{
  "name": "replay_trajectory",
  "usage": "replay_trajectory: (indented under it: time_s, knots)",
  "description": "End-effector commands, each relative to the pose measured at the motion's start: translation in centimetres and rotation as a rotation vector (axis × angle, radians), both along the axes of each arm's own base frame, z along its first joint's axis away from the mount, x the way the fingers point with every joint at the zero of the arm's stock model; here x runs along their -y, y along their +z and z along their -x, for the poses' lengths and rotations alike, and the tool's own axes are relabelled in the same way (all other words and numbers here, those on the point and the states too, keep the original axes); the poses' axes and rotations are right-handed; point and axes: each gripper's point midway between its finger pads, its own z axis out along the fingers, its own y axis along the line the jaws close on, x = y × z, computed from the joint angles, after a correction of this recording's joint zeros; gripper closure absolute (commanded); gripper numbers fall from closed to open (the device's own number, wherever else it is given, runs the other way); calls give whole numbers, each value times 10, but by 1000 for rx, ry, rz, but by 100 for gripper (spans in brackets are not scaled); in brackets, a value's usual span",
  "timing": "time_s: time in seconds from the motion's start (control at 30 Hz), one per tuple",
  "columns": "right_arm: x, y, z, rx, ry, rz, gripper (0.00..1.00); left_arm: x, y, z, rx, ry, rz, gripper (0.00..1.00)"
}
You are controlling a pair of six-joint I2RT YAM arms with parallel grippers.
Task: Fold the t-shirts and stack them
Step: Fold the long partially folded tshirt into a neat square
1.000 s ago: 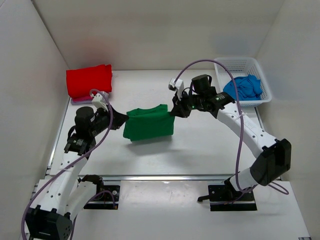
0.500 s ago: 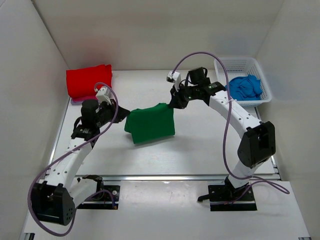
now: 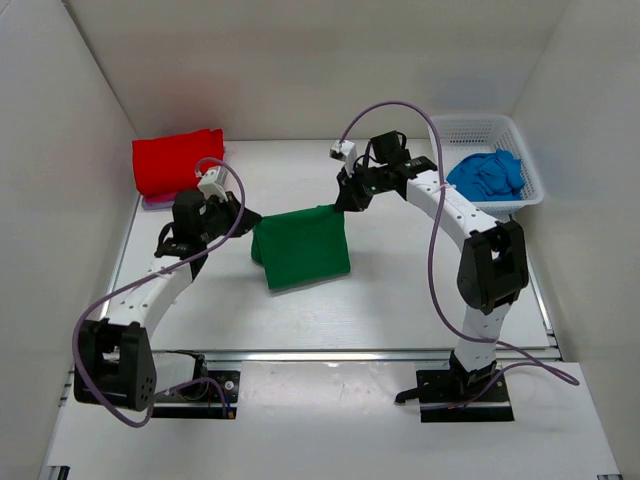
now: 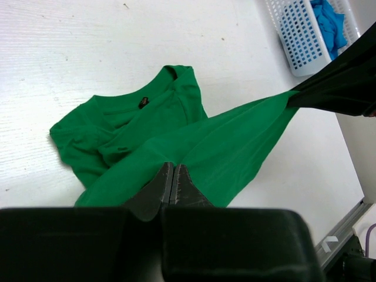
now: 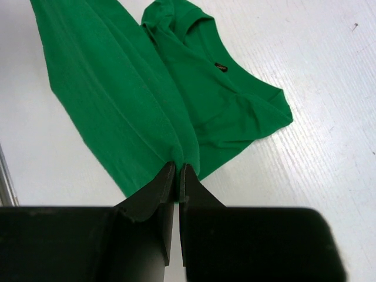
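The green t-shirt [image 3: 300, 248] hangs stretched between my two grippers above the middle of the table, its lower part draping onto the surface. My left gripper [image 3: 246, 221] is shut on its left corner, seen in the left wrist view [image 4: 171, 167] with green cloth [image 4: 205, 141] running to the right gripper. My right gripper [image 3: 340, 205] is shut on its right corner, seen in the right wrist view [image 5: 178, 165], with the shirt's collar and sleeves [image 5: 223, 100] lying on the table below. A folded red t-shirt [image 3: 178, 161] lies at the back left on a pink one [image 3: 160, 201]. A blue t-shirt [image 3: 487, 174] sits in the basket.
A white mesh basket [image 3: 488, 131] stands at the back right, also in the left wrist view [image 4: 299, 41]. White enclosure walls close in the left, back and right sides. The table's near edge has a metal rail [image 3: 330, 353].
Both grippers have carried the green t-shirt toward the back of the table. The shirt now hangs longer from its top edge, and both arms reach further back.
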Motion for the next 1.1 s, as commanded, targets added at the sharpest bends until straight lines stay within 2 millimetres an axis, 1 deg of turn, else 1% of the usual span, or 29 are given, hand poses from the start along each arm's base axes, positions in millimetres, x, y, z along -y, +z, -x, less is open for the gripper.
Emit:
replay_trajectory:
  time_s: [0.0, 0.07, 0.1, 0.13, 0.17, 0.2, 0.23, 0.3, 0.33, 0.37, 0.4, 0.43, 0.47, 0.5, 0.53, 0.6, 0.63, 0.67, 0.7, 0.73, 0.77, 0.8, 0.87, 0.9, 0.93, 0.97, 1.0, 1.03, 1.07]
  knots:
    - [-5, 19, -24, 91, 8, -43, 100, -2, 19, -20, 82, 8, 7, 100]
    - [-5, 15, -33, 90, 3, -48, 99, -2, 11, -24, 62, 10, 17, 100]
    - [-8, 11, -32, 81, 8, -46, 100, -3, 8, -27, 59, 15, 18, 100]
    - [-8, 9, -40, 92, 1, -49, 100, -3, 6, -27, 56, 12, 22, 100]
    - [-9, 7, -44, 89, -6, -51, 100, -7, 0, -32, 47, 26, 16, 100]
    - [-11, 3, -46, 84, -5, -55, 99, -4, -5, -32, 42, 15, 10, 100]
    - [-12, 2, -52, 87, -12, -59, 100, -8, -7, -35, 41, 29, 6, 100]
    - [-20, -7, -57, 74, -9, -68, 100, -8, -17, -39, 23, 34, 4, 100]
    - [-21, -5, -63, 87, -14, -70, 100, -9, -21, -40, 17, 36, 4, 100]
    - [-23, -12, -67, 74, -22, -68, 100, -10, -25, -41, 9, 44, 2, 100]
    - [-30, -15, -68, 77, -6, -68, 100, -11, -26, -44, 14, 52, 3, 100]
    - [-30, -16, -73, 79, -12, -70, 100, -12, -31, -46, 4, 57, 6, 100]
    - [-32, -22, -76, 66, -13, -68, 100, -12, -29, -48, 14, 55, 2, 100]
    - [-36, -28, -81, 56, -14, -67, 100, -11, -38, -48, -11, 54, 6, 100]
    - [-41, -34, -81, 47, -6, -66, 100, -10, -44, -49, -25, 51, 11, 100]
    - [-41, -37, -91, 48, -20, -63, 100, -15, -51, -53, -38, 69, 12, 100]
    - [-44, -43, -91, 33, -19, -62, 100, -14, -49, -57, -24, 74, 13, 100]
    - [-45, -43, -95, 39, -26, -56, 100, -16, -48, -59, -23, 84, 18, 100]
    - [-45, -47, -98, 35, -35, -52, 100, -17, -55, -61, -36, 92, 12, 100]
    - [-51, -50, -99, 39, -31, -53, 100, -18, -59, -63, -47, 92, 12, 100]
    - [-48, -53, -103, 36, -37, -49, 100, -17, -60, -64, -56, 93, 16, 100]
    - [-47, -59, -106, 29, -48, -41, 100, -21, -65, -66, -64, 120, 4, 100]
    - [-49, -66, -108, 17, -53, -36, 100, -27, -77, -68, -91, 152, -3, 100]
    - [-51, -69, -110, 12, -53, -36, 100, -32, -78, -69, -95, 174, -4, 100]
    - [-48, -76, -112, 1, -65, -29, 100, -32, -86, -68, -110, 185, -6, 100]
    - [-52, -81, -110, -15, -58, -32, 100, -31, -86, -70, -112, 190, 0, 100]
    - [-53, -78, -112, 0, -59, -36, 100, -35, -85, -73, -104, 207, 1, 100]
    - [-54, -80, -114, -1, -61, -35, 100, -34, -90, -73, -117, 207, 0, 100]
    - [-56, -88, -113, -10, -60, -27, 100, -33, -91, -76, -121, 207, 4, 100]
